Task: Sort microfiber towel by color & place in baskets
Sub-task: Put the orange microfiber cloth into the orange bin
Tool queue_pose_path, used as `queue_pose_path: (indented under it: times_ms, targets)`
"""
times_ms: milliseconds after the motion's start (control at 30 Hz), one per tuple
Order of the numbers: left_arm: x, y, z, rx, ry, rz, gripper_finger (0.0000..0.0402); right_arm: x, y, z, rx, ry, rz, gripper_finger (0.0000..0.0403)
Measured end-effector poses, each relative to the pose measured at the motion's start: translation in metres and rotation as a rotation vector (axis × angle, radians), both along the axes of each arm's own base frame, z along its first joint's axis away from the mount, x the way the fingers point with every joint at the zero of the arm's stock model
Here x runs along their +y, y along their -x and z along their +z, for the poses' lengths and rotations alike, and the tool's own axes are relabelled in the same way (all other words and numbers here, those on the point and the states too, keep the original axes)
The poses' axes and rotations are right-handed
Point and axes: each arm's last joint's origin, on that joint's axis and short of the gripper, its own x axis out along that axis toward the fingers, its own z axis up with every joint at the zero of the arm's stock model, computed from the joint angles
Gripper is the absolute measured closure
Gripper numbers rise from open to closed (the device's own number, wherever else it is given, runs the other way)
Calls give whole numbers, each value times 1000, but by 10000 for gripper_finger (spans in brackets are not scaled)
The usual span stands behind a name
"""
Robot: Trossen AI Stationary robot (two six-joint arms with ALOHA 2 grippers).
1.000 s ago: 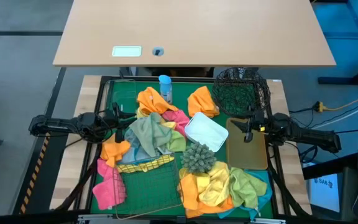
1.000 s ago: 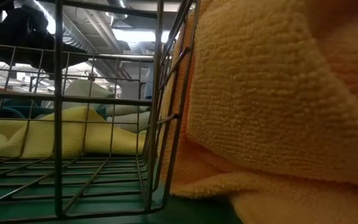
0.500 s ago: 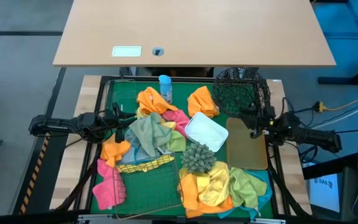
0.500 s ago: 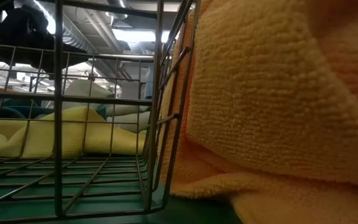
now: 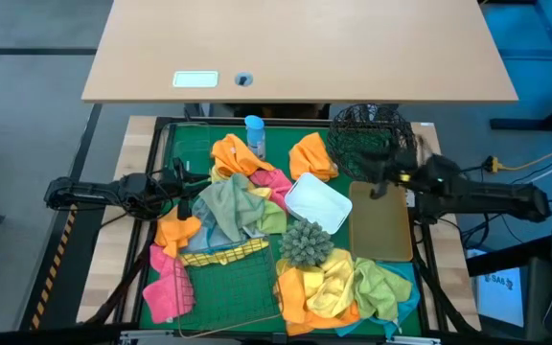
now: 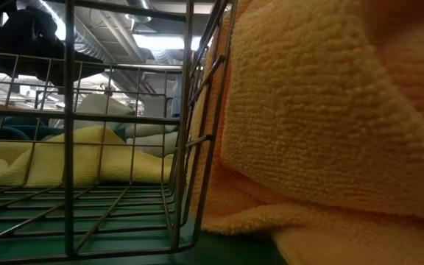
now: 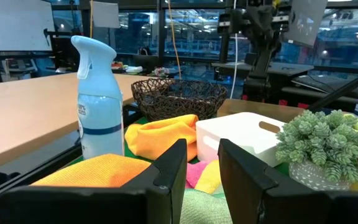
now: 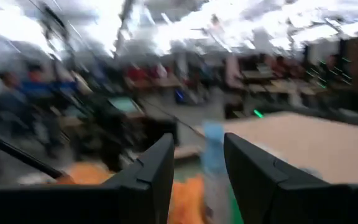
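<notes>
Microfiber towels lie heaped on the green mat: orange ones [image 5: 233,153] [image 5: 310,153], a pink one [image 5: 271,182], a grey-green one [image 5: 228,206], a pink one [image 5: 166,283] and a yellow, orange and green heap [image 5: 338,287]. The black wire-mesh basket [image 5: 372,139], white tray [image 5: 316,201], tan tray [image 5: 381,225] and gold wire basket [image 5: 223,257] stand among them. My left gripper [image 7: 202,152] waits open at the mat's left, level above the towels. My right gripper [image 8: 199,146] is open in the air over the tan tray's far end [image 5: 377,182].
A blue spray bottle [image 5: 254,134] stands at the far edge, and a potted green plant [image 5: 305,244] sits mid-mat. A black frame [image 5: 161,192] rims the mat. In the low view, a yellow-orange towel [image 6: 330,110] lies beside the gold basket's wall [image 6: 190,132].
My right arm has risen from beside the tan tray and drifted a little toward the table's far edge, its gripper tipping slightly upward; the finger gap looks unchanged. No towel or basket has moved.
</notes>
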Motion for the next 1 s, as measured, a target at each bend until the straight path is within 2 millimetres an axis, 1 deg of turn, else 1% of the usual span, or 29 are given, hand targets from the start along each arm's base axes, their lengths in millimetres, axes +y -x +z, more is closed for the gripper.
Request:
queue_pose_path:
  times_ms: [133, 233, 333, 400, 567, 700, 800, 1000]
  targets:
    - [0, 0, 0, 0, 0, 0, 312, -8, -30, 6, 200, -16, -137, 260]
    - [0, 0, 0, 0, 0, 0, 312, -13, -53, 7, 328, -23, -194, 260]
    - [0, 0, 0, 0, 0, 0, 312, -20, -74, 10, 399, -30, -207, 260]
    - [0, 0, 0, 0, 0, 0, 312, -26, -89, 8, 450, -37, -215, 260]
    - [0, 0, 0, 1, 0, 0, 312, -50, -119, 3, 526, -95, -226, 260]
    - [0, 0, 0, 1, 0, 0, 312, -75, -135, -10, 608, -188, -229, 260]
    - [0, 0, 0, 0, 0, 0, 312, -91, -141, -22, 656, -238, -222, 260]
    - [0, 0, 0, 3, 0, 0, 312, -112, -149, -51, 744, -304, -208, 260]
